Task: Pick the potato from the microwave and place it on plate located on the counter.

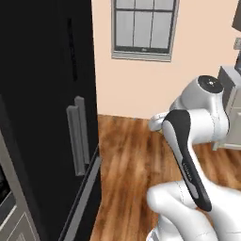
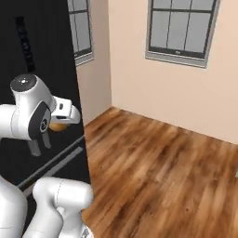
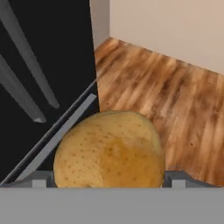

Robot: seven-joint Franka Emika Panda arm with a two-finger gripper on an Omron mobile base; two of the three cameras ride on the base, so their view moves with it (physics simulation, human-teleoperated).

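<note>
From the left base camera, the white arm folds in at the lower right, beside a tall black fridge (image 1: 47, 117) with grey handles (image 1: 77, 134); a wood floor (image 1: 132, 160) and a window (image 1: 143, 26) lie beyond.

From the right base camera, the gripper (image 2: 41, 145) hangs at the left against the black fridge front, and a golden-brown bit of the potato (image 2: 57, 126) peeks out beside the hand, though it is small and partly hidden there.

Along the hand, the potato (image 3: 109, 151) fills the near middle, clamped between the two finger tips (image 3: 175, 178), above the floor.

The carry seems under way; no plate is in sight here, and only an end of the counter shows at the right edge of the left base view. To do it well, keep the grip firm, hold the hand level while turning, and steer clear of the fridge handles.
</note>
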